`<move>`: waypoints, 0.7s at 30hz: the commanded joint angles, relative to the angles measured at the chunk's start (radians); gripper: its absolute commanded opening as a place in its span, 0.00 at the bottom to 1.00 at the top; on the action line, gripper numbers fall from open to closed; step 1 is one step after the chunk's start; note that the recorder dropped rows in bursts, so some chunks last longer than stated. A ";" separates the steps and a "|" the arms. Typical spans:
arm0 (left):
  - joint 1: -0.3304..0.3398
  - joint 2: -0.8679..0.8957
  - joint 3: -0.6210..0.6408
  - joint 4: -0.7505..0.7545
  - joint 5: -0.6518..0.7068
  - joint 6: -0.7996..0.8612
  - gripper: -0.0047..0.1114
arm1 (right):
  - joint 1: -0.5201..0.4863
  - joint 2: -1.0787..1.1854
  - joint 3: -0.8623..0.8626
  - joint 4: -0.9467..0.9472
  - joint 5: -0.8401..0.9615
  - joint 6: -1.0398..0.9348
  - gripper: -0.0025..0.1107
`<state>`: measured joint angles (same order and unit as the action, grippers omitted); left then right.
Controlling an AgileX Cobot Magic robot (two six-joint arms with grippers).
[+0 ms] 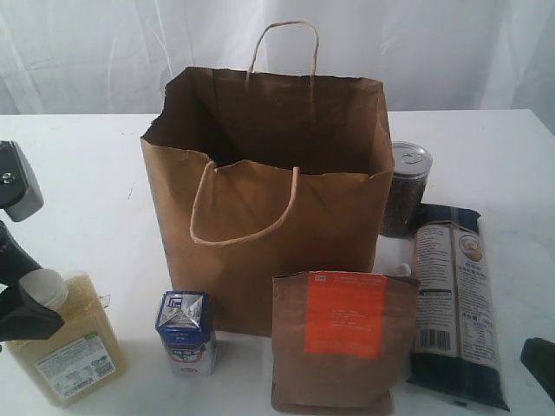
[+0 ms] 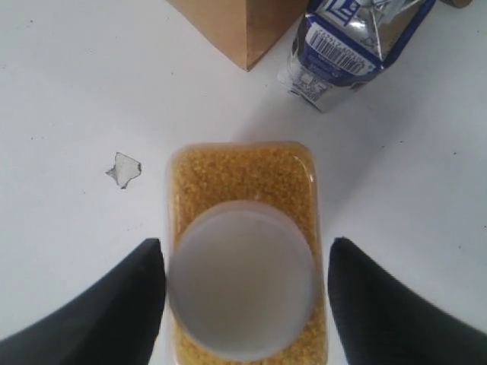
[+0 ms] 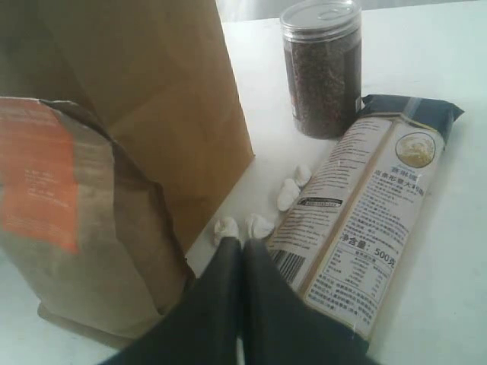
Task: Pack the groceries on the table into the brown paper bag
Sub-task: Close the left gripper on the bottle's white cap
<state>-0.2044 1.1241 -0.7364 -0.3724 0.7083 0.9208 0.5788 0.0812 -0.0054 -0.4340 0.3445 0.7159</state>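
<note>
Left wrist view looks straight down on the yellow-grain bottle (image 2: 243, 175), upright at the near left of the table (image 2: 61, 91), just left of the small blue-white carton (image 2: 358, 46). The left gripper (image 2: 245, 247) has its jaws apart, one finger on each side of the bottle's white cap, with a thin gap on at least one side, so nothing is gripped. I judge this straddle is the set-up for closing on the bottle and lifting it into the brown paper bag (image 1: 260, 217), which stands open-mouthed in the middle, just beyond.

The right gripper (image 3: 242, 255) is held raised at the near right, fingers pressed together and empty, between the brown pouch with orange label (image 3: 68, 228) and the long dark-blue noodle packet (image 3: 358, 220); it is probably parked there to keep clear. The dark tin (image 3: 323, 76) stands far right, beside the bag.

The bag's inside is in shadow, so whether anything lies in it cannot be told; no clear jar with tan lid shows in any view; both arms are cut off at the exterior view's edges; the white scraps (image 3: 289, 194) beside the packet are too small to name.
</note>
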 commanded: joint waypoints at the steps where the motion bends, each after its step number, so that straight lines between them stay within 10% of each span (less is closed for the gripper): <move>1: -0.007 0.023 0.007 -0.016 0.024 -0.006 0.60 | -0.004 -0.003 0.005 -0.011 -0.002 -0.004 0.02; 11: -0.007 0.065 0.007 -0.015 0.022 0.003 0.57 | -0.004 -0.003 0.005 -0.011 -0.002 -0.004 0.02; 19: -0.007 0.048 -0.007 -0.005 0.056 0.018 0.04 | -0.004 -0.003 0.005 -0.011 -0.002 -0.004 0.02; 21: -0.007 0.018 -0.036 -0.002 0.075 0.008 0.04 | -0.004 -0.003 0.005 -0.011 -0.002 -0.004 0.02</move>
<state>-0.2044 1.1799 -0.7440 -0.3654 0.7272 0.9348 0.5788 0.0812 -0.0054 -0.4340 0.3445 0.7159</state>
